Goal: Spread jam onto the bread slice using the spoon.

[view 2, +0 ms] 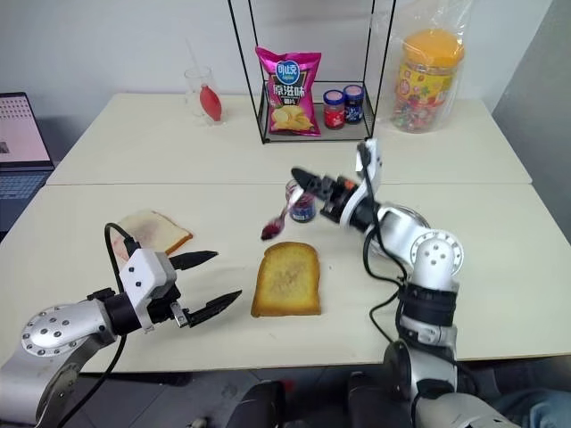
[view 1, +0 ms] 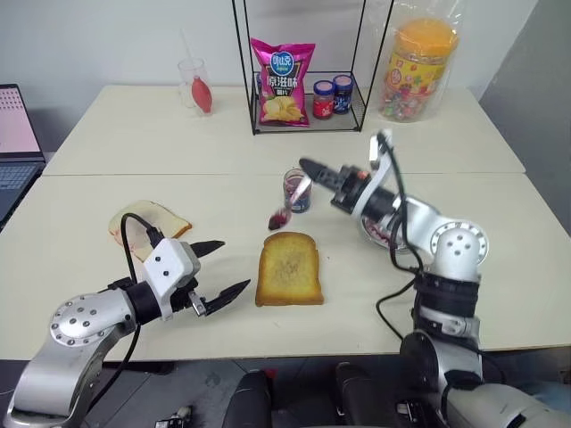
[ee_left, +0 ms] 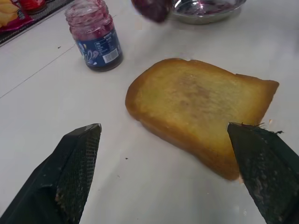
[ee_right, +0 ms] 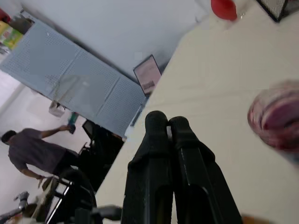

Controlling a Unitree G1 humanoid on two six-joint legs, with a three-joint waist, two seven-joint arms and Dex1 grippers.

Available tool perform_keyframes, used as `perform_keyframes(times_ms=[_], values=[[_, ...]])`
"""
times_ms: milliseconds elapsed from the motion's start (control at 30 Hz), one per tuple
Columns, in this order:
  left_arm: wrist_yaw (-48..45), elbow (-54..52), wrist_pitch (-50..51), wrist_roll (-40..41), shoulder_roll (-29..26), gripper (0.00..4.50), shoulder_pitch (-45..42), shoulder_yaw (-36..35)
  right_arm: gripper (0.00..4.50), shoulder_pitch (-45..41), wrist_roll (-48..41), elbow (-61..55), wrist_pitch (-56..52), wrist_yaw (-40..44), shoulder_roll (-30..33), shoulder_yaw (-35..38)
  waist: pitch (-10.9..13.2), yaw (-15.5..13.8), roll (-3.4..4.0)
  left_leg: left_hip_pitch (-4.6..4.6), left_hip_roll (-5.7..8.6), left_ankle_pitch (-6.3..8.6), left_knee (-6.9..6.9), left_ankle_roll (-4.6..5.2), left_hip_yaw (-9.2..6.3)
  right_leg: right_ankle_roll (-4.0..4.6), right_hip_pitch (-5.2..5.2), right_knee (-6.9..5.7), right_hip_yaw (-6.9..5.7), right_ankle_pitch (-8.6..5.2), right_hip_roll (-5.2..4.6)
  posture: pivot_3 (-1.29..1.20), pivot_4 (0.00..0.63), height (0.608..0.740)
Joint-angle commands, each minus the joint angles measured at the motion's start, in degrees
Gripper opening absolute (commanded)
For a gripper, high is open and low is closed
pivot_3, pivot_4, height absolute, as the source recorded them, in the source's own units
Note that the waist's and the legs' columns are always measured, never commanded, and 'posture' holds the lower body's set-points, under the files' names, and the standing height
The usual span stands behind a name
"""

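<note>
At the far left edge of the desk (view 1: 80, 232) sits an open laptop (view 1: 13, 147). Next comes a paler bread slice with a pink-red smear (view 1: 149, 225), lying flat. Just in front of it hangs the left hand (view 1: 221, 267), its two black fingers spread wide and holding nothing, pointed toward the golden-brown toast. The left wrist view confirms this: both fingertips (ee_left: 74, 163) flank open desk surface with the golden-brown toast ahead of them, not touched. That view also shows the toast's top face to be bare of jam.

At the back, a clear cup holding a red object (view 1: 198, 89) stands left of a black wire rack (view 1: 308, 111), which carries a pink crisp packet (view 1: 283, 82) and two small lidded jars (view 1: 332, 96).

Centre desk, the open jam jar with a blue label (view 1: 296, 191) stands just behind the toast. The spoon (view 1: 291, 203) hangs in the air over the gap between jar and toast, its bowl loaded with dark jam (view 1: 277, 218). The right hand (view 1: 309, 168) is closed on the spoon's handle. The right wrist view shows its fingers (ee_right: 156, 135) pressed together, and a person far off in the room.

A metal bowl (ee_left: 205, 8) smeared with jam lies beneath the right forearm. At the back right stands a large sweets tub (view 1: 419, 71).
</note>
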State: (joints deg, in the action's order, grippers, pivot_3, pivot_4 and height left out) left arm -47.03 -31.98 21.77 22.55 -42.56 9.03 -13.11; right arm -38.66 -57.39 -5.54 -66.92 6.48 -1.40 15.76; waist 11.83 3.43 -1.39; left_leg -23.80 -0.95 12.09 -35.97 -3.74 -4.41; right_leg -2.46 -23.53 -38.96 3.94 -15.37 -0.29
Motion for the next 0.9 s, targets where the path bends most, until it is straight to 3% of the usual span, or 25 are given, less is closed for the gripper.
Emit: perform_keyframes(times_ms=[33,233,400,900], values=[[-0.5,-2.7,-1.5,0.1,-0.7,4.50,1.0,-0.9,0.02,1.3,0.3,-3.6,2.1,3.3,0.6,-3.6,0.0,0.0,0.00,0.00,-0.01,0.00,0.00,0.00,0.00,-0.01,0.00,0.00,0.00,-0.01,0.01,0.00,0.150,0.740],[-1.6,-2.4,-4.0,-1.9,-1.4,4.50,3.4,-0.3,0.02,4.7,5.6,-3.4,6.2,8.6,3.4,-10.7,0.0,-0.1,-0.01,0.03,-0.03,0.00,-0.02,0.00,0.00,-0.22,0.01,-0.01,0.00,-0.14,0.03,0.00,0.150,0.740],[-1.2,-2.6,-4.4,-2.7,-1.1,4.50,3.0,1.1,0.02,7.1,16.1,-2.4,15.5,14.5,8.0,-19.5,0.0,-0.1,-0.01,0.03,-0.03,0.00,-0.02,0.00,0.02,-0.24,0.01,0.00,0.01,-0.15,0.03,0.00,0.150,0.740],[-0.9,-1.5,-6.2,-4.3,-0.8,4.50,1.6,3.8,0.02,7.2,33.8,-5.2,36.9,24.7,17.2,-28.0,0.0,-0.3,-0.05,0.07,-0.01,-0.01,-0.09,-0.02,0.01,-0.28,0.08,0.00,0.02,-0.11,0.02,0.00,0.150,0.740]])
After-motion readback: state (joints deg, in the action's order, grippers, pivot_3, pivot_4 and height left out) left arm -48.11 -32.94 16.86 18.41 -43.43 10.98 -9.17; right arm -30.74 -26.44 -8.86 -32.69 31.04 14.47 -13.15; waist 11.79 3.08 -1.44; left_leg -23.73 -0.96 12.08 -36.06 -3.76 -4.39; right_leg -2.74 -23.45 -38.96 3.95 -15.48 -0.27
